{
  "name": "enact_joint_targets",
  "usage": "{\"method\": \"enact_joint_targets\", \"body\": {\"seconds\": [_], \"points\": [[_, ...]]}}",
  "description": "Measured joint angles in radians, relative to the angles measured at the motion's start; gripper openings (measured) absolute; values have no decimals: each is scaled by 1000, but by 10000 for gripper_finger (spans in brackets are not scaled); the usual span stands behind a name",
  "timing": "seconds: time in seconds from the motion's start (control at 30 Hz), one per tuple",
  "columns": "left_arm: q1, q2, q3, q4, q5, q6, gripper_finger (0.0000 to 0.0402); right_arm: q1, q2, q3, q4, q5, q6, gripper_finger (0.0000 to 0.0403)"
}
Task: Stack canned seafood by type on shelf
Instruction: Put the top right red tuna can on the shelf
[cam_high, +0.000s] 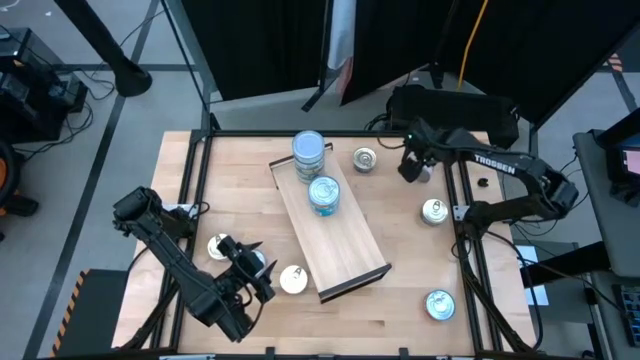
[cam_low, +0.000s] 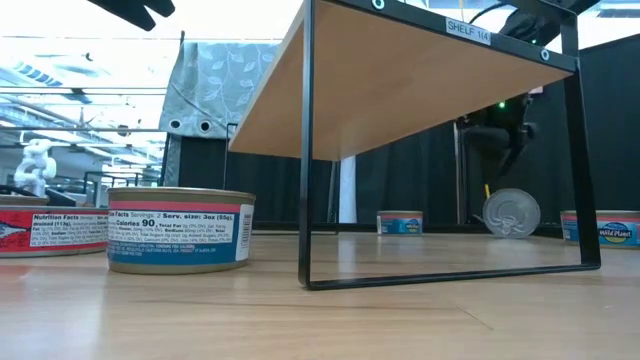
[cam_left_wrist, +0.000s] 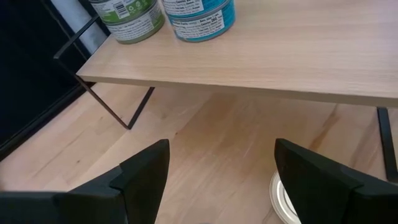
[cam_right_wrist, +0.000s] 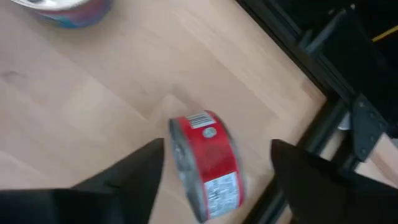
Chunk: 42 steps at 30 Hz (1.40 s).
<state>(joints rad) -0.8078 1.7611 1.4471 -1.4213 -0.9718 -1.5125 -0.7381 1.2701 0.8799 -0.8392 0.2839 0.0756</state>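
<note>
The left arm reaches in from the lower left of the high view, its left tool (cam_high: 262, 277) spread wide. The right arm bends in from the right edge, its right tool (cam_high: 412, 170) at upper centre-right, fingers (cam_right_wrist: 130, 171) parted.

"shelf 1/4" tag (cam_low: 468, 30) on shelf (cam_low: 400, 70)

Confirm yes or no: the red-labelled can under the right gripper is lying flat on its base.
No. In the right wrist view the red can is tipped on its edge on the table, between the open fingers of the right gripper.
</note>
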Motion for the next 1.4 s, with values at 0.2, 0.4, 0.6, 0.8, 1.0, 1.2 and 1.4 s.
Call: {"method": "enact_joint_targets", "body": {"seconds": [0.2, 0.4, 0.6, 0.8, 1.0, 1.2, 1.4], "points": [[0, 0, 0, 1, 0, 0, 289, -67, 0, 0, -17, -40, -59, 341], [0, 0, 0, 1, -1, 3, 289, -106, 6, 0, -62, -102, -91, 340], [-2, 0, 0, 1, -2, 4, 289, -119, 41, 0, -131, -164, -96, 339], [-10, 0, 0, 2, -2, 6, 289, -119, 64, -1, -136, -186, -91, 338], [-22, 0, 0, 9, -2, 1, 289, -119, 112, -1, -145, -185, -75, 315], [-36, 0, 0, 17, -2, 1, 289, -119, 153, -1, -157, -185, -69, 230], [-40, 0, 0, 17, -2, 1, 289, -118, 154, -1, -168, -186, -61, 130]]}}
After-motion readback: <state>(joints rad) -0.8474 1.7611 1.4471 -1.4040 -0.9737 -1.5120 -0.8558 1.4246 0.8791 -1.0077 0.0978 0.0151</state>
